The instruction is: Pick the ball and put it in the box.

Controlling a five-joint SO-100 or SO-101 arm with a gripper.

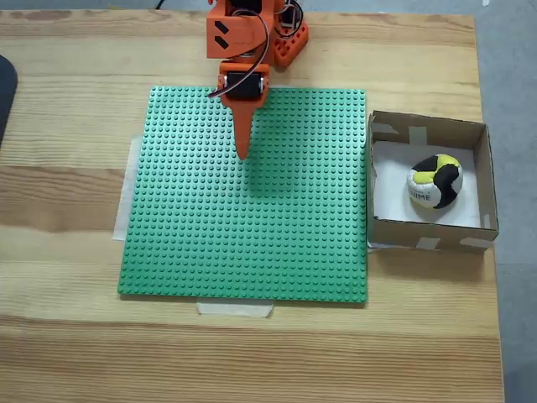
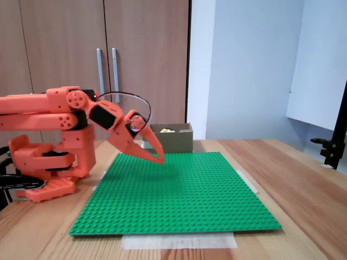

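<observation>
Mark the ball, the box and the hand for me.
ball (image 1: 435, 181), a fixed view, its middle.
box (image 1: 424, 232), a fixed view, near wall.
hand (image 1: 243, 151), a fixed view, between its fingertips.

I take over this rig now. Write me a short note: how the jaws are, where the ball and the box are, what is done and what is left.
Gripper: jaws shut and empty, held above the green studded baseplate near its far edge in the top-down fixed view; in the side fixed view it hangs clear of the plate.
Ball: lies inside the box, on its white bottom, toward the right.
Box: on the wooden table, beside the baseplate's right edge.
Done: the ball is in the box.
Left: by the look of it nothing of the task; perhaps only parking the arm.
</observation>
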